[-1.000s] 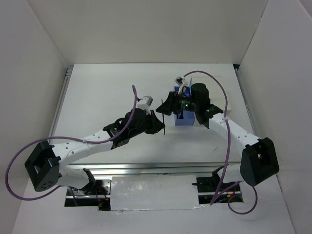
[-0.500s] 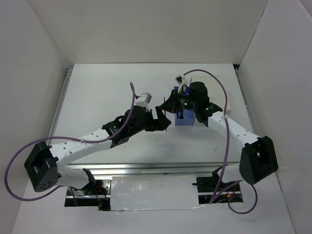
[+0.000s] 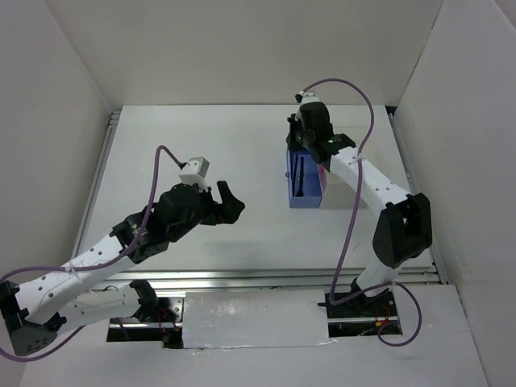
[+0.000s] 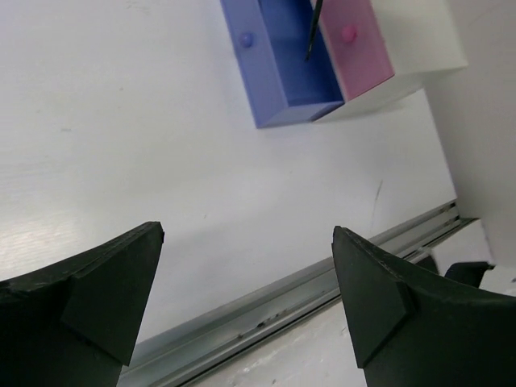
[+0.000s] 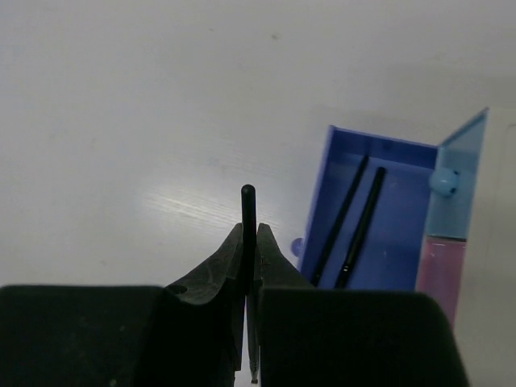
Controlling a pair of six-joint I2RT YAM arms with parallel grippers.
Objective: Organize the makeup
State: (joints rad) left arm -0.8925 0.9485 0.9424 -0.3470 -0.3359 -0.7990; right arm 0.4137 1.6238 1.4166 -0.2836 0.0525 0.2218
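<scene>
My right gripper [image 5: 250, 235] is shut on a thin black pencil [image 5: 248, 201] that pokes up past the fingertips. It hovers just left of the open blue drawer [image 5: 399, 242], where two more black pencils [image 5: 355, 222] lie side by side. From above, the right gripper [image 3: 298, 145] hangs over the far end of the blue drawer [image 3: 313, 189]. My left gripper [image 3: 232, 201] stands wide open and empty, well left of the drawer. In the left wrist view the left gripper [image 4: 246, 242] has only bare table between its fingers, with the blue drawer [image 4: 282, 76] ahead.
A pink drawer [image 4: 355, 44] sits next to the blue one, with only the blue one pulled from a white box [image 4: 419, 32]. A metal rail [image 4: 274, 322] runs along the table's near edge. White walls enclose the table on three sides.
The left gripper opened and its arm drew back toward the near left. The right gripper shut on the black pencil and moved with it to the drawer's far end.
</scene>
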